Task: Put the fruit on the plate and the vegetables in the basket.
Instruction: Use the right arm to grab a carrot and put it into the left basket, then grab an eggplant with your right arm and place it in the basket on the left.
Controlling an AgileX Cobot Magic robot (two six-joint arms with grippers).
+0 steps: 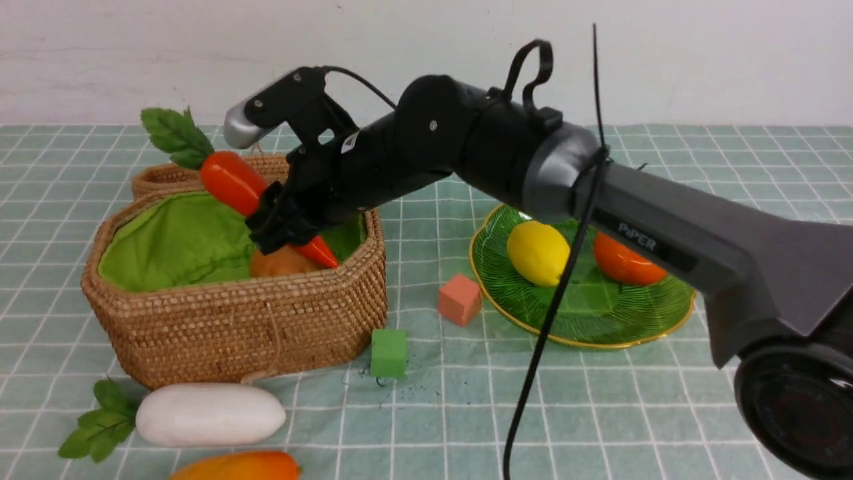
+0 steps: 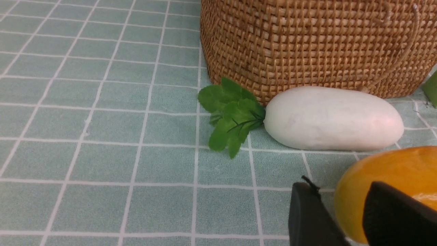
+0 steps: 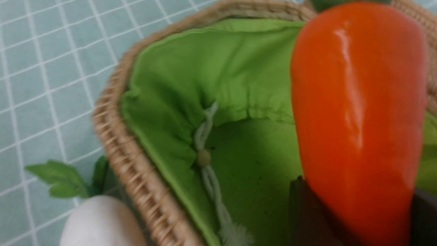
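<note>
White wall (image 1: 700, 60) behind, checked tablecloth (image 1: 633, 413) below!
The wall's plain right across the back; the cloth is pale green with thin white grid lines, evenly lit, shadows soft.

A staged robot test bench, more lab than home: a pale green, white-lined checked tablecloth (image 1: 600, 413), a bare white wall (image 1: 200, 53) at twelve o'clock, glossy toy produce (image 1: 210, 413) (a yellow lemon (image 1: 538, 253) among it) and the robot's cabled black right arm (image 1: 433, 140) marked PiPER reaching in from four o'clock.
</note>
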